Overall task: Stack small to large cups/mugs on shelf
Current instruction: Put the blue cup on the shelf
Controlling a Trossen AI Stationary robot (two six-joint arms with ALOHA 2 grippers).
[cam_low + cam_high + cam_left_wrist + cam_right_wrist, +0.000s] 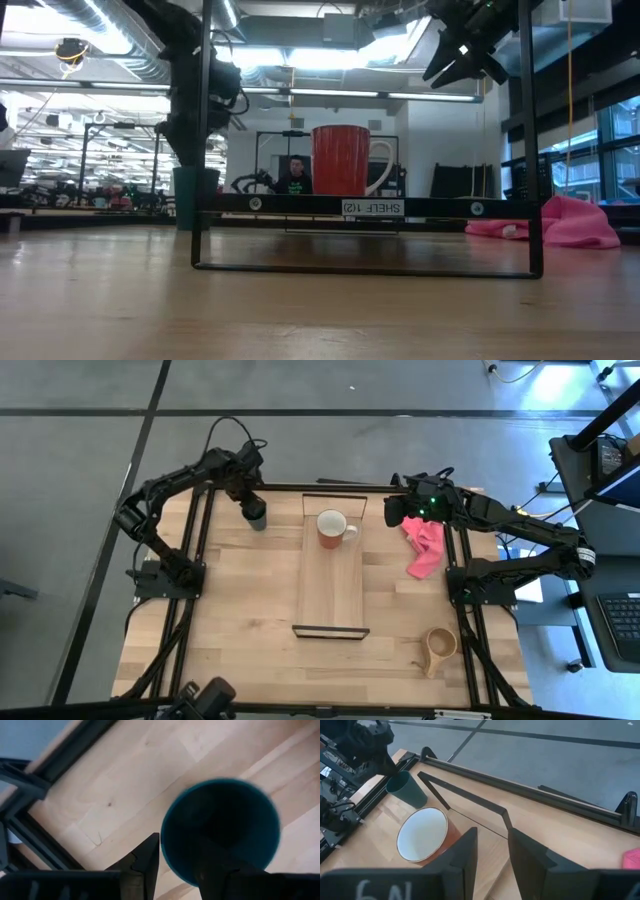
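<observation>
The dark green cup (258, 517) stands upright on the tabletop left of the shelf's far end. My left gripper (250, 498) is open and comes down on it from above; the left wrist view shows its fingers (177, 851) astride the cup's rim (165, 845). The orange-brown mug (332, 530) stands on its base at the far end of the shelf (330, 595), handle toward the right. My right gripper (393, 512) is open and empty, raised just right of the mug's handle. The tan wooden cup (440, 645) sits on the table at the near right. My left gripper has one finger (150, 857) outside the green cup's wall and the other (220, 870) inside the cup, both pointing down from above. The outer finger stands right at the rim (163, 851); whether it touches I cannot tell. The cup stands upright on the table (195, 200).
A pink cloth (424, 550) lies on the table right of the shelf, under my right arm. The shelf's black frame ends (365, 207) stand up at its near and far ends. A person (293, 175) sits in the room beyond the table.
</observation>
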